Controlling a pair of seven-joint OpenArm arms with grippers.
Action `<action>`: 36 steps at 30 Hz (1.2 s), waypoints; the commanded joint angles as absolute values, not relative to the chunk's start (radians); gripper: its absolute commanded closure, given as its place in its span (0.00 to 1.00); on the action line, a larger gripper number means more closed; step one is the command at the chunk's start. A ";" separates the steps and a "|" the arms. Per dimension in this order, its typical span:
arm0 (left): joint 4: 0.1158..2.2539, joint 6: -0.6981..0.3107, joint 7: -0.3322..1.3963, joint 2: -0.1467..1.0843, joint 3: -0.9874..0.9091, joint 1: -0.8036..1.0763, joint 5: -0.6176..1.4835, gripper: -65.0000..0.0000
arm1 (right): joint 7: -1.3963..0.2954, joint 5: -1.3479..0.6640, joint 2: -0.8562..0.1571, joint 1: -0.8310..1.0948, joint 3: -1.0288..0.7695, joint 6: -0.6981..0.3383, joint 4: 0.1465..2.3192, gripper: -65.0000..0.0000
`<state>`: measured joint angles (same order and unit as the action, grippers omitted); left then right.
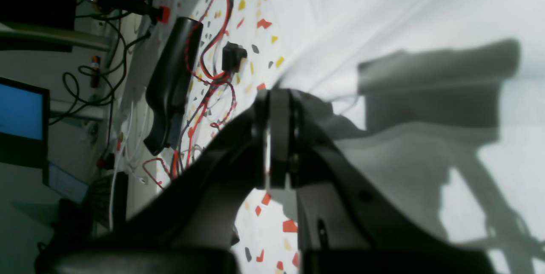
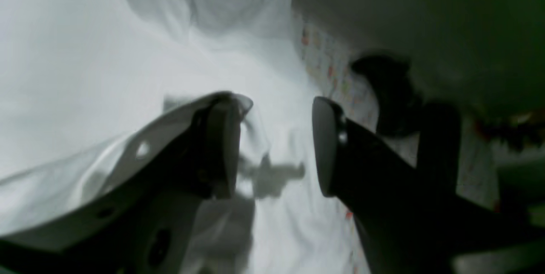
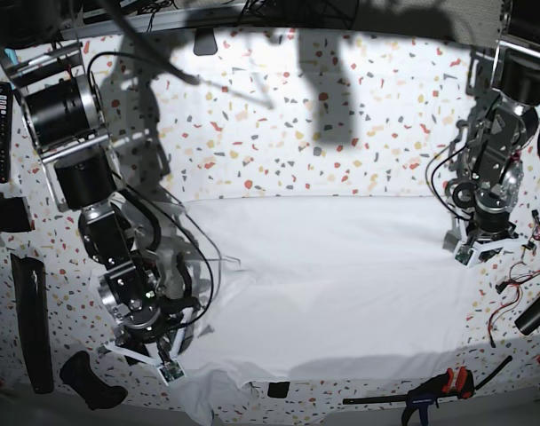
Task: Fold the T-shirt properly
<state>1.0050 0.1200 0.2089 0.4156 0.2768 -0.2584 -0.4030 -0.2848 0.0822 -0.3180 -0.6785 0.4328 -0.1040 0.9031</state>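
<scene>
Where flat, T-shirt (image 3: 332,275) long axis left-right, grippers at ends

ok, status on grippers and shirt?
Left gripper shut on shirt edge. Right gripper open over cloth. Shirt spread flat, near edge rumpled. Nothing in the way.

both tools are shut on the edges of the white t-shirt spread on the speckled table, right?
Not quite. Only the left tool is shut on the T-shirt, pinching its edge in the left wrist view. The right tool stands open over the cloth in the right wrist view, with nothing between its fingers. The shirt does lie spread on the speckled table.
</scene>
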 commanded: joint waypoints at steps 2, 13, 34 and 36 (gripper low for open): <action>1.019 0.138 0.192 0.432 0.269 -0.283 -0.410 1.00 | -0.274 0.116 -0.330 -0.720 0.423 -0.088 0.923 0.58; 1.019 0.138 0.190 0.432 0.269 -0.283 -0.410 1.00 | -0.400 -0.012 -0.333 -0.751 0.359 -0.176 0.934 0.58; 1.019 0.139 0.185 0.432 0.269 -0.283 -0.410 1.00 | -1.017 -0.525 -0.422 -0.694 0.360 -0.698 1.052 0.58; 1.019 0.139 0.185 0.432 0.269 -0.283 -0.410 1.00 | -0.978 -0.480 -0.406 -0.695 0.360 -0.698 1.021 0.58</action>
